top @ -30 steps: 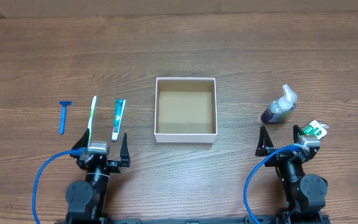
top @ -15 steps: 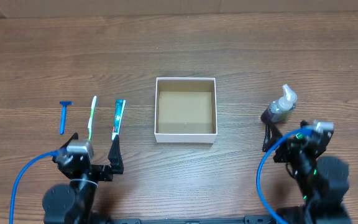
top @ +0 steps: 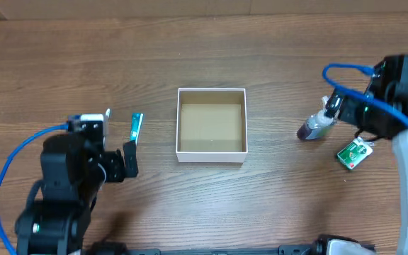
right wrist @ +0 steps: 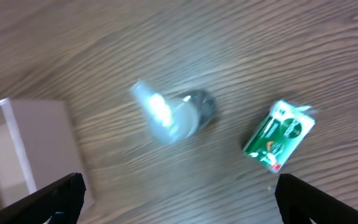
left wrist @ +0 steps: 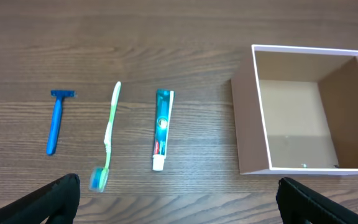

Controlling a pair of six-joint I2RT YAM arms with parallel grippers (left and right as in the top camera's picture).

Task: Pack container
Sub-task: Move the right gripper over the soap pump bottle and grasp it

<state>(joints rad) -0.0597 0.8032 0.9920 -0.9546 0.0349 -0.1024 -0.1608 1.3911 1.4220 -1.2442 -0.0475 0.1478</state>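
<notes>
**Container (top: pixel 212 156) stays put, arms move**

Left gripper (left wrist: pixel 178 194) is wide open (nothing in it) and has gone up over the toothbrush (left wrist: pixel 110 126). Right gripper (right wrist: pixel 180 194) is wide open too, now above the bottle (right wrist: pixel 171 117). The container sits mid-table, between them.

Black arms (top: pixel 69 173) with blue cables (top: pixel 346 66)

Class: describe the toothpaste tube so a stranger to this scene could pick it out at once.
Find the white-walled square container on the wooden table. Three slim things lie in a row to its left; the toothpaste tube is the one nearest it. Unlike the green toothbrush and blue razor beyond, it is a flat teal tube with a white cap.
</notes>
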